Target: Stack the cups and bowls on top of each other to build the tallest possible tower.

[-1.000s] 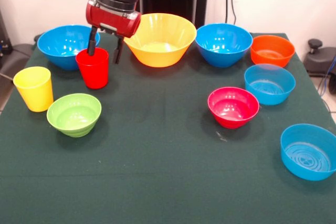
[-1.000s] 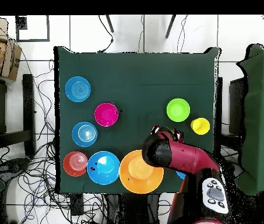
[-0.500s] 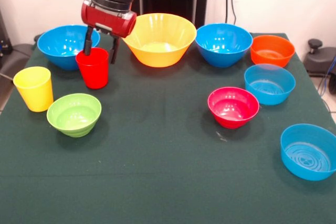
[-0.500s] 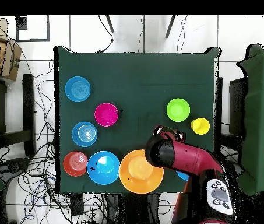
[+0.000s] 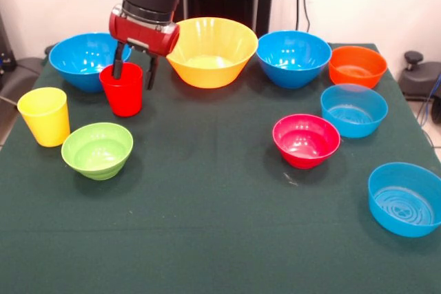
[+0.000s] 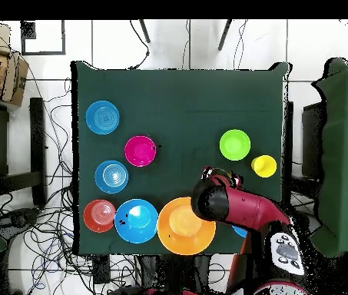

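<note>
Gripper [image 5: 134,74] is straddling the red cup [image 5: 122,90], its fingers spread either side of the rim and not yet pinching, so we are reading it as open. Against the views from a second ago, it is sitting lower over the cup after a brief lift and sideways shuffle; we are judging that we are settling the alignment before closing. The red cup is standing upright near the worktop's [image 5: 207,225] far-left corner, just in front of a deep blue bowl [image 5: 86,58] and beside the big yellow-orange bowl [image 5: 209,49], which is still bare, so no tower is started. We are counting two cups, red and yellow [image 5: 44,116], and eight bowls: one yellow-orange, two deep blue, two paler blue, one orange, one pink-red, one green.
</note>
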`<act>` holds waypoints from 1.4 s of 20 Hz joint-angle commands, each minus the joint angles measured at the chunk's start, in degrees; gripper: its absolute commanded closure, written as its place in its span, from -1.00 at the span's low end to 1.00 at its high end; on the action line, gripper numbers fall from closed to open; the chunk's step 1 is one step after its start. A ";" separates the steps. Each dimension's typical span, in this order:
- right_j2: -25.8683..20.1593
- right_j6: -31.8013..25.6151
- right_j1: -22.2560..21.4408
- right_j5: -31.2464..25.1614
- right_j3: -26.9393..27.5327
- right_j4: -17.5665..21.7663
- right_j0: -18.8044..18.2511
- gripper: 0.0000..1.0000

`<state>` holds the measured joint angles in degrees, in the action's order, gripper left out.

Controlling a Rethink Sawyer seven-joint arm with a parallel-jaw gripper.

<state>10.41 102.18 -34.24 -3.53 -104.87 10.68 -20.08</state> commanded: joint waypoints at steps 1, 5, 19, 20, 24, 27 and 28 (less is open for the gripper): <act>-2.64 9.78 4.70 2.42 -1.13 -0.91 2.36 -1.00; -1.58 10.23 4.93 1.37 -0.28 -1.86 3.59 -1.00; -1.17 10.12 4.31 -0.11 0.34 -1.50 4.49 -1.00; -1.16 10.07 4.12 -0.40 0.33 -1.49 4.56 -1.00; -1.54 9.81 2.14 -1.50 -0.60 -1.36 4.95 -1.00; -2.05 8.77 -0.93 -3.63 -2.07 -0.88 4.72 -1.00; -2.18 8.33 -2.32 -4.53 -2.78 -0.65 4.64 -1.00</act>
<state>12.57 103.82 -33.48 -2.77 -105.02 10.67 -16.55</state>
